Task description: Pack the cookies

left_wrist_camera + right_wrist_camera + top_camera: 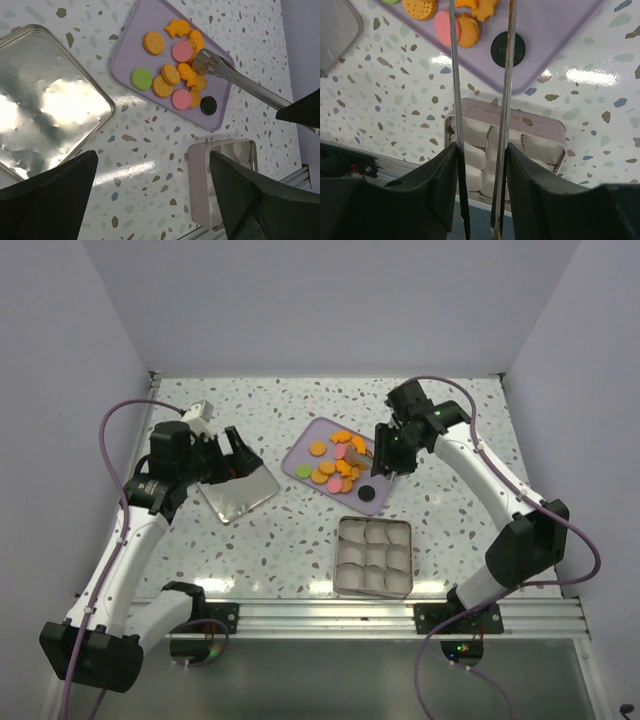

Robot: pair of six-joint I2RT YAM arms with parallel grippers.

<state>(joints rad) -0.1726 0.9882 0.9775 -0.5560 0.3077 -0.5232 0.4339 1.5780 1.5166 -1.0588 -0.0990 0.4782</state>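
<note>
The cookies lie on the lilac tray. The right gripper, half closed, pinches metal tongs whose tips reach over the tray's cookies. The left gripper gapes wide, empty, left of the tray.

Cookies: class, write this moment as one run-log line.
cookies: on tray | right pincer: shut on tongs, tips over cookies | left pincer: open, near lid | tin: no cookies inside
</note>
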